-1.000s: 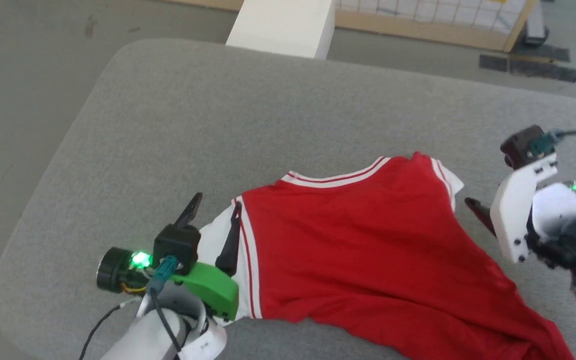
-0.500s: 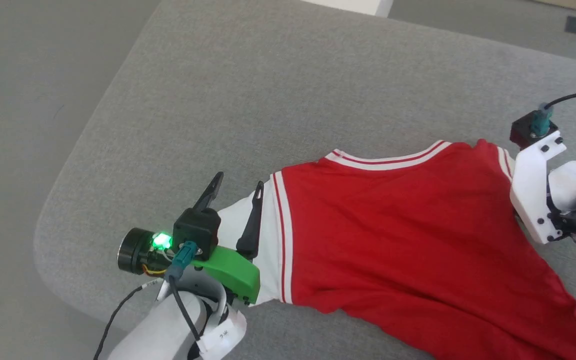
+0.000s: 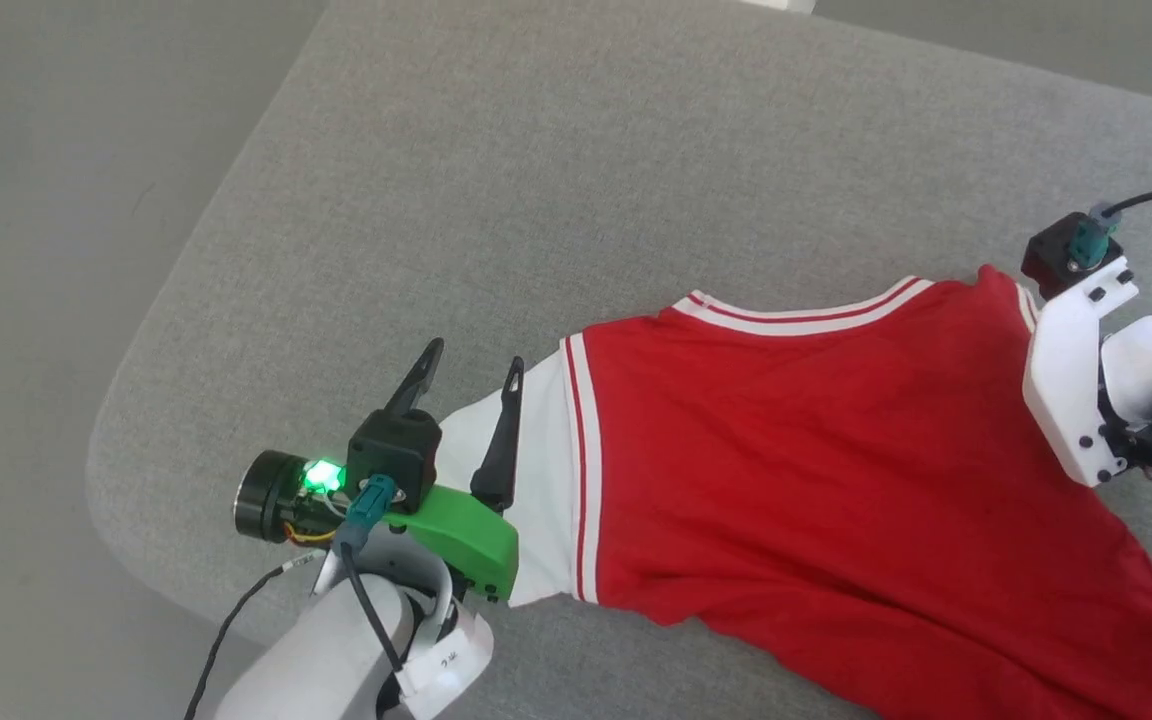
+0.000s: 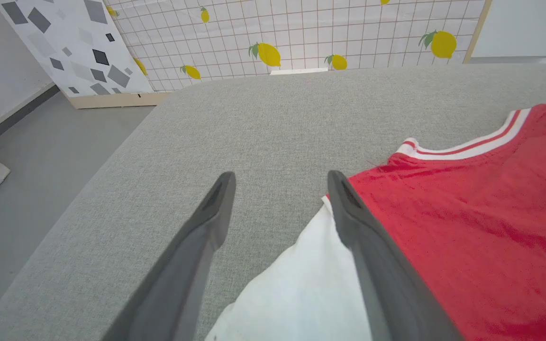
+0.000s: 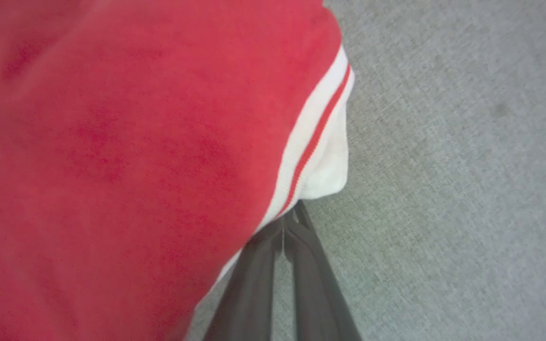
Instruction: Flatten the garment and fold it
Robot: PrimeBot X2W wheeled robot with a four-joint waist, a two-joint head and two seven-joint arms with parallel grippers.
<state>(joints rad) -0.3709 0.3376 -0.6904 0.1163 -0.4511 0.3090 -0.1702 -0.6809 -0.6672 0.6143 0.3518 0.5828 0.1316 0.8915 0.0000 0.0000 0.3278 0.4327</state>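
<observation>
Two grippers are on the red garment (image 3: pixel 816 480), which lies spread on the grey table top; my left gripper (image 3: pixel 474 355) is open wide, one finger over a white sleeve (image 4: pixel 296 284). My right gripper (image 5: pixel 292 213) is pinched shut on the other sleeve's (image 5: pixel 330 156) edge.

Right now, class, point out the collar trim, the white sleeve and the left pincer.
collar trim (image 3: pixel 806 320), head view, striped band's middle
white sleeve (image 4: pixel 301 284), left wrist view, plain cloth
left pincer (image 3: pixel 474 354), head view, between its fingertips
</observation>
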